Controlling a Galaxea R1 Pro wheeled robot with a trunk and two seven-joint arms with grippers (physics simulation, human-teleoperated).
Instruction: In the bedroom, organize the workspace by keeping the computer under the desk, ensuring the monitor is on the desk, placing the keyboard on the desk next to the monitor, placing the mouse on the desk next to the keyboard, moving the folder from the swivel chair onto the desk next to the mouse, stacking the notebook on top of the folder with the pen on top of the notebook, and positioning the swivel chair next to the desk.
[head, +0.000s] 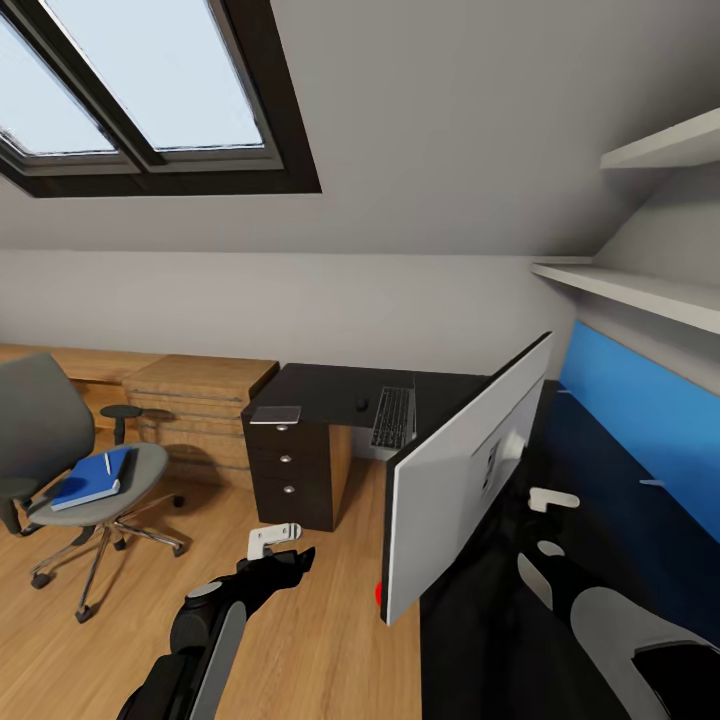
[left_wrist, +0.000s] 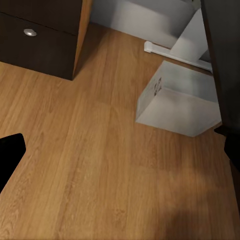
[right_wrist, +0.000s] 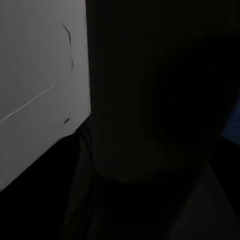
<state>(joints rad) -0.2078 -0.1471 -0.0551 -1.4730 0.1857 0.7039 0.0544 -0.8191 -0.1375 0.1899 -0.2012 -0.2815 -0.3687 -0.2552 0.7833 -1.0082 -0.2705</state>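
The monitor (head: 455, 485) stands on the black desk (head: 320, 385), its white back towards me and one lower corner past the desk's edge. My right gripper (head: 552, 520) is close behind it; in the right wrist view the monitor's back (right_wrist: 40, 75) shows beside darkness, so its state is unclear. At the desk's far end lie the keyboard (head: 393, 417), the mouse (head: 361, 405) and the grey notebook (head: 276, 414). The swivel chair (head: 45, 430) at left carries the blue folder (head: 90, 480) with the pen (head: 107, 464) on it. My left gripper (head: 275, 540) is open over the floor near the computer (left_wrist: 180, 100).
A black drawer block (head: 290, 470) stands under the desk's far end, with a light wood drawer unit (head: 200, 395) beside it. The blue back panel (head: 640, 420) and white shelves (head: 640, 290) line the right wall. Wood floor (head: 330, 620) lies between the chair and the desk.
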